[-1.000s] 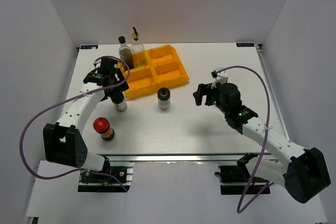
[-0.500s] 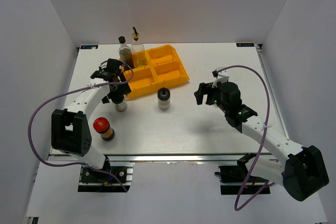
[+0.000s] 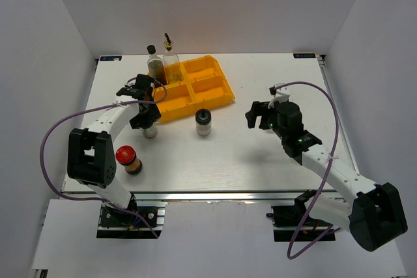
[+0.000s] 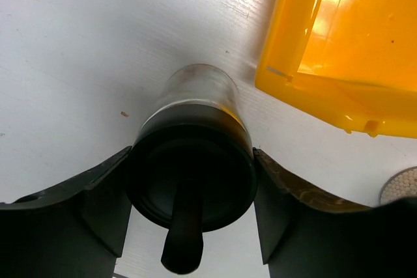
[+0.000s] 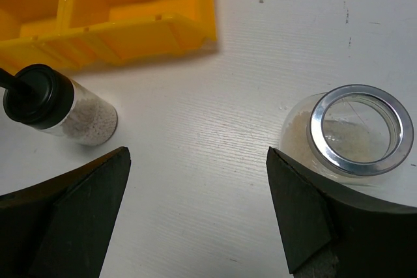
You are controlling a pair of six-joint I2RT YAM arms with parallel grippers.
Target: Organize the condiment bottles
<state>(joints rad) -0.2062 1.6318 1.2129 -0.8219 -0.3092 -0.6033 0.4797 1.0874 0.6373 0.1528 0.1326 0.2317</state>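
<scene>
Up top, the left gripper (image 3: 146, 114) is parked right over the black-capped shaker (image 3: 150, 131), which stands on the white table (image 3: 247, 161) just off the 7 o'clock corner of the yellow tray (image 3: 215, 102). At the tray's 10 o'clock side, the tall dark bottle (image 3: 155, 64) and the clear gold-spouted bottle (image 3: 171, 56) stand upright, side by side. A second shaker (image 3: 204, 122) stands alone at the tray's 6 o'clock, near its front wall. The red-lidded jar (image 3: 128, 159) is way down at the table's 7 o'clock, well apart from the rest. The right gripper (image 3: 255, 115) hovers at 3 o'clock of the second shaker, clear of it.

On to the left wrist: the black-capped shaker fills the middle, and both fingers (image 4: 98, 206) sit tight against its cap, one each side. That is a pinch on the cap. The tray's corner shows at 2 o'clock, just beside the shaker and not touching it.

Now the right wrist: the jaws are spread wide with bare table between them and nothing held. The second shaker sits at 9 o'clock, and a silver-lidded jar (image 5: 355, 131) at 3 o'clock, just beside the right finger (image 5: 313, 219). The tray runs along from 10 to 12 o'clock.
</scene>
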